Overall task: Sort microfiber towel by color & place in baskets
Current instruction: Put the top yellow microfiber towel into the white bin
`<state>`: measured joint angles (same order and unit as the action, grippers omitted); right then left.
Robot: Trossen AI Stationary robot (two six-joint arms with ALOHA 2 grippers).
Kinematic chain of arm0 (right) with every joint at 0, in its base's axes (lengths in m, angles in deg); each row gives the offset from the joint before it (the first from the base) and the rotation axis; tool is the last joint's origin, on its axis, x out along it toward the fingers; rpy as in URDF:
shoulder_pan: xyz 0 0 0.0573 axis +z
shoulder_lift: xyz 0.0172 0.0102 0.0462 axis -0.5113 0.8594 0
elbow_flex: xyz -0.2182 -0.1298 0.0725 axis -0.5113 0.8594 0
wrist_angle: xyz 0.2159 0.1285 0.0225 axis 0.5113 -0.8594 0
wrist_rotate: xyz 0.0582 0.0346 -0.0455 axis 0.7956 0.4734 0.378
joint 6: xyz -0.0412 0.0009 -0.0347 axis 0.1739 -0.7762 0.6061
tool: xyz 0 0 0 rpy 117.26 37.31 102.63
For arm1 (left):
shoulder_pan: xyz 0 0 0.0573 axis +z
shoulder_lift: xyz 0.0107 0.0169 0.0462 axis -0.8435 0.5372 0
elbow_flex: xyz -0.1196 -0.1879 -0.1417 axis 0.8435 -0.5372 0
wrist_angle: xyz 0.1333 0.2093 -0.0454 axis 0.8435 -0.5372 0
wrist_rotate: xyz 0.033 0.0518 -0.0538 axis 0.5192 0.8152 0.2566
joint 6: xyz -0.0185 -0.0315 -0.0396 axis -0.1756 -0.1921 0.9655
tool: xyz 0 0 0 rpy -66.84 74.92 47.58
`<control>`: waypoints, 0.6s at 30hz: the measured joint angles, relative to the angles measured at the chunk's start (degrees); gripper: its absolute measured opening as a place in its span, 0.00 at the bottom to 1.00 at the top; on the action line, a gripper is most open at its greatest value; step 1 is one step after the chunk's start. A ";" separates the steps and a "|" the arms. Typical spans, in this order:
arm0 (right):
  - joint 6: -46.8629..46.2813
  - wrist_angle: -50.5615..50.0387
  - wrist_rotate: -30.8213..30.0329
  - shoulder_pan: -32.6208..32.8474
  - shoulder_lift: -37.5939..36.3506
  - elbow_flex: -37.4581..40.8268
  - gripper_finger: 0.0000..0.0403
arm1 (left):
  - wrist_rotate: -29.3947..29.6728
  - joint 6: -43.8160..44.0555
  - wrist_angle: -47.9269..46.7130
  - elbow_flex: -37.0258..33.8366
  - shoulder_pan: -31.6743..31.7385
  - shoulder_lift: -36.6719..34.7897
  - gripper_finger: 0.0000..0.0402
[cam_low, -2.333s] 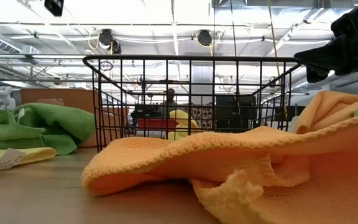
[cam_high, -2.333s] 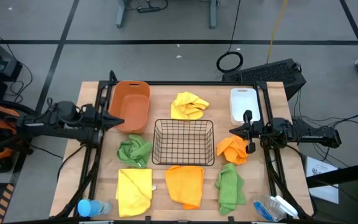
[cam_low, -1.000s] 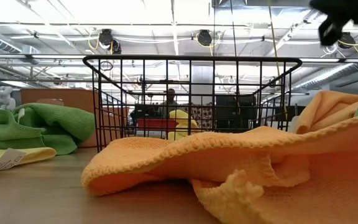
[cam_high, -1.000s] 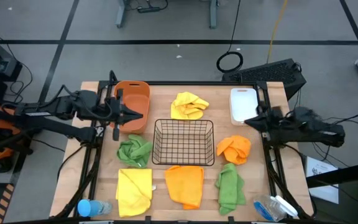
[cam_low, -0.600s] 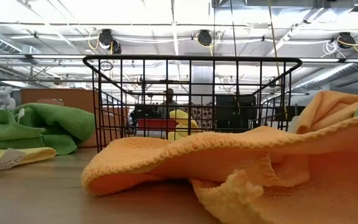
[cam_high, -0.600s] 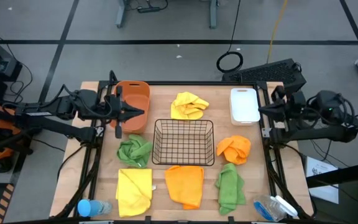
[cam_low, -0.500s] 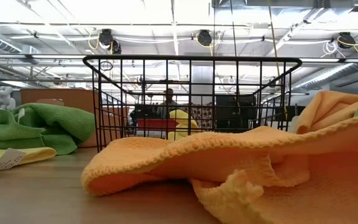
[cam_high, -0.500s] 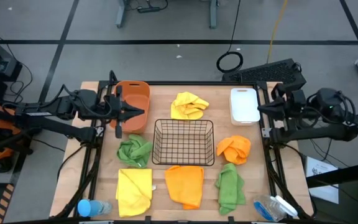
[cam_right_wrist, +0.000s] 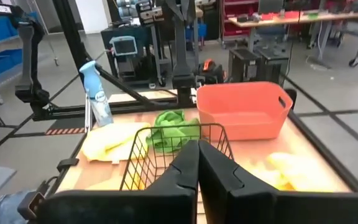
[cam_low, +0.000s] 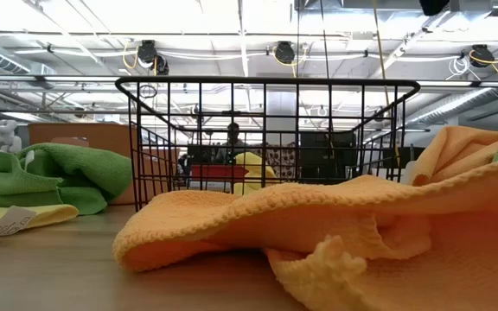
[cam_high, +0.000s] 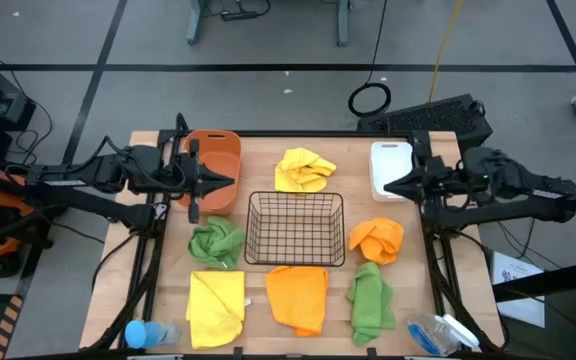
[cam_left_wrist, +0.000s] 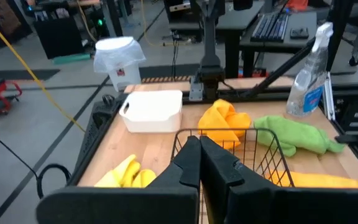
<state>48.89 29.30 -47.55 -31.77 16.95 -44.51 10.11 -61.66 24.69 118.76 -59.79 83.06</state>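
Several towels lie crumpled on the table: a yellow towel, a green towel, a second yellow towel, an orange towel, a second green towel and a smaller orange towel. The black wire-mesh basket stands mid-table, the orange tub far left, the white bin far right. My left gripper hovers shut over the tub's right rim. My right gripper hovers shut at the white bin's near-left corner. Neither holds anything.
A blue spray bottle lies at the near left corner, and another spray bottle at the near right corner. Bare wood shows between the yellow towel and the white bin. Black frame rails run along both table sides.
My right arm drew back toward the table's right edge and rose out of the low view. It then reached left again, and its shut gripper now hovers by the white bin. The towels and baskets have not moved.
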 joint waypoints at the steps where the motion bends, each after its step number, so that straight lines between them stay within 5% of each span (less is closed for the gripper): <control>1: -0.46 0.18 -0.03 0.00 0.08 0.78 0.00 | -0.01 0.64 -0.13 0.00 0.00 0.45 0.01; 8: -0.13 11.95 -0.19 -0.02 0.23 9.86 0.00 | 0.64 1.10 0.06 -0.02 0.00 4.50 0.01; 18: -0.60 24.02 -0.56 -0.02 0.57 20.74 0.00 | 11.83 1.13 2.55 -0.02 0.54 11.93 0.01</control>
<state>48.29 53.32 -48.11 -31.79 17.52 -23.77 21.94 -60.53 27.24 118.74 -59.26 94.99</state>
